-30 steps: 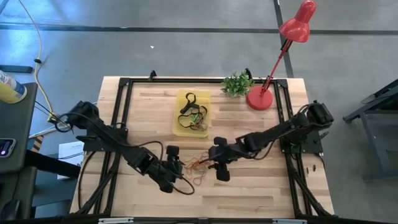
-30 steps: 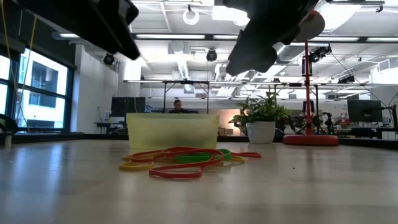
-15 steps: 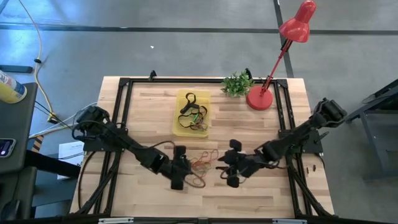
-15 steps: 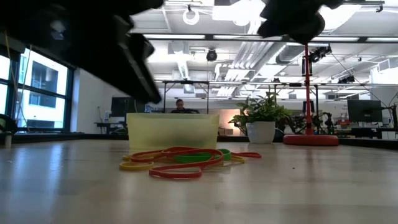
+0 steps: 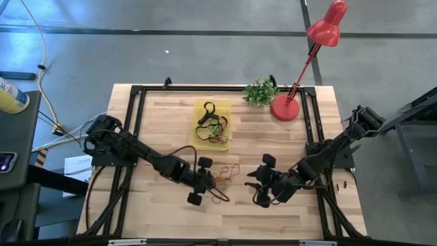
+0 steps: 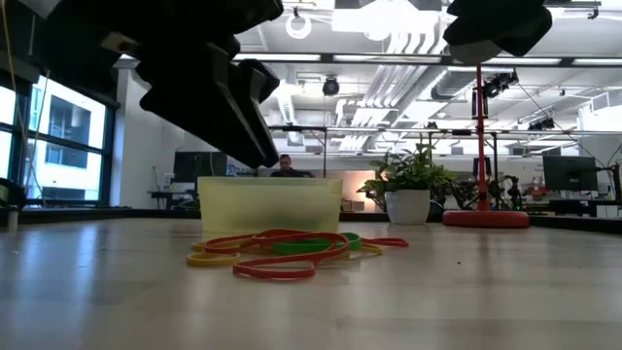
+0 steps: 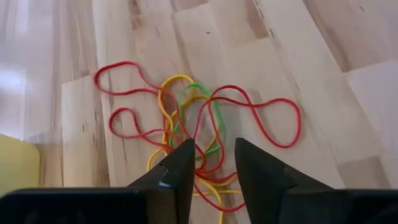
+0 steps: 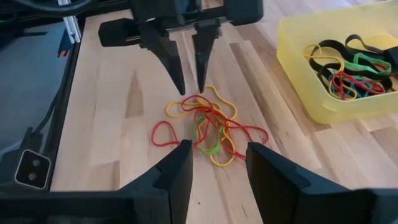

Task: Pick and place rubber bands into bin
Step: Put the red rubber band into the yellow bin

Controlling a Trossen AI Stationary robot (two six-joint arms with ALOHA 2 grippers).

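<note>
A tangle of red, yellow and green rubber bands (image 5: 225,175) lies flat on the wood near the table's middle; it also shows in the low view as rubber bands (image 6: 282,248) and under my left fingers as bands (image 7: 199,127). The yellow bin (image 5: 210,124) sits on the far side of the pile, with more bands inside (image 8: 345,65). My left gripper (image 5: 210,180) is open with a narrow gap and hangs just over the pile's left side (image 7: 213,147). My right gripper (image 5: 251,184) is open, to the pile's right and apart from it (image 8: 217,152).
A red lamp with its round base (image 5: 285,108) and a small potted plant (image 5: 260,91) stand at the far right. Black frame rails (image 5: 130,116) run along the table's left, right and far sides. Bare wood lies at the near edge. A person (image 6: 282,167) sits far off.
My left gripper has moved toward the table's right and lowered to just over the pile's left side. My right gripper has drawn back toward the right edge, away from the pile. The bands have stayed where they were.
</note>
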